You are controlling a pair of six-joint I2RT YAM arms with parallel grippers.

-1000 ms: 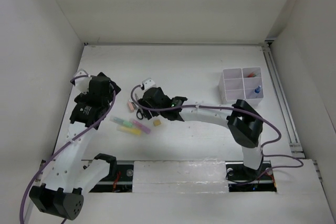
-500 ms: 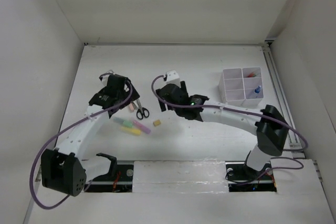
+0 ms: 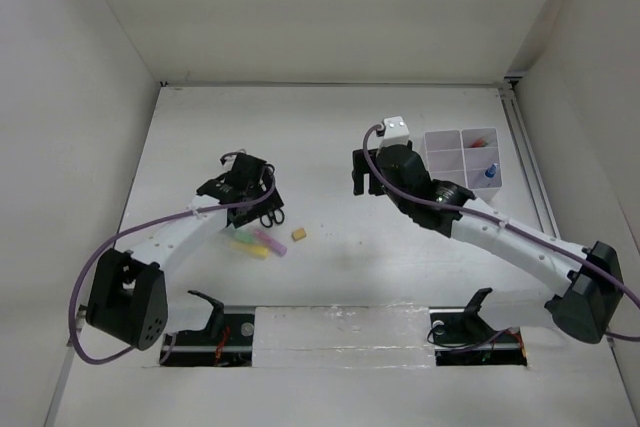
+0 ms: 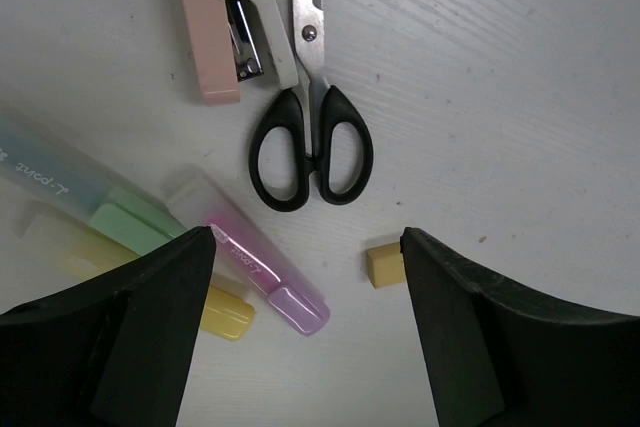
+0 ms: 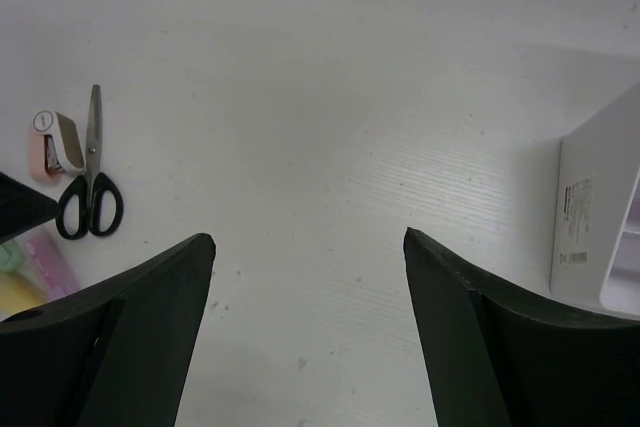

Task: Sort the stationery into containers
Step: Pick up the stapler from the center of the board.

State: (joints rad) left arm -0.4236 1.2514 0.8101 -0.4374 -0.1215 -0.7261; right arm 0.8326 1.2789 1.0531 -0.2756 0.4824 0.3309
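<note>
Bright, even light, faint soft shadows, sharp focus

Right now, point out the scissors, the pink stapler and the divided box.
scissors [image 4: 311, 107], left wrist view, neck above the handles.
pink stapler [image 4: 208, 47], left wrist view, pink base.
divided box [image 3: 462, 153], top external view, central divider.

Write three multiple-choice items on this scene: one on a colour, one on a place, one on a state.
1. The scissors' handles are: A) red B) black C) blue.
2. Relative to the pink marker, the eraser lies: A) left B) right C) on top.
3. The left claw is: A) open B) shut on the scissors C) shut on the eraser.

Key: B, both loops show black. B, it sits apart, off the marker's right end. A, its jaws stand wide apart, gripping nothing.
</note>
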